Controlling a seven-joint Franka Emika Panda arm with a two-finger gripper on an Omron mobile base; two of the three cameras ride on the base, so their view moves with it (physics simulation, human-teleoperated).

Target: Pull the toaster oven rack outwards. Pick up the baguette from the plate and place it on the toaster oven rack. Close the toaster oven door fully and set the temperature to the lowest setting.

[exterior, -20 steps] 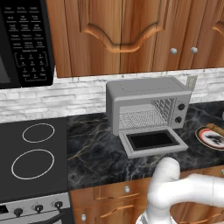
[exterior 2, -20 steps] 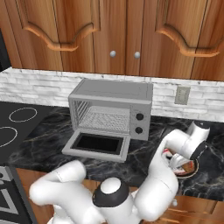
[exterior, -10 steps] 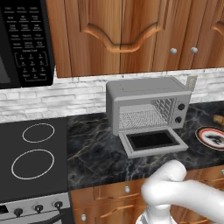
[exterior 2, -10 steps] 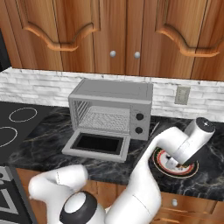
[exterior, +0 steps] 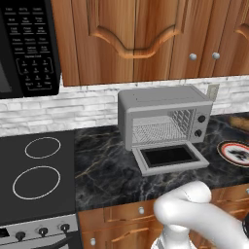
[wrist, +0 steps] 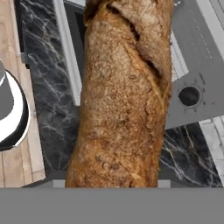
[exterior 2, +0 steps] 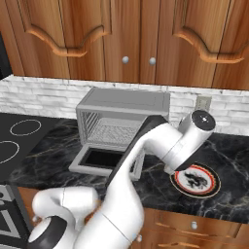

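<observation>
One toaster oven (exterior: 165,116) sat on the table (exterior: 104,168), its toaster oven door (exterior: 169,157) down. Its plate (exterior 2: 195,179) lay empty. Held by the end effector, the baguette (wrist: 124,96) hung near the oven. Next, I think, it needed laying on the toaster oven rack (exterior: 158,130).

wood cabinets (exterior: 131,39) | brick backsplash (exterior: 58,109) (whitish) | black marble counter (exterior: 104,165)

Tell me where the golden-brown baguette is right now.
The golden-brown baguette runs up the hand view's middle, off the plate, above dark marble counter beside the grey toaster oven.
</observation>
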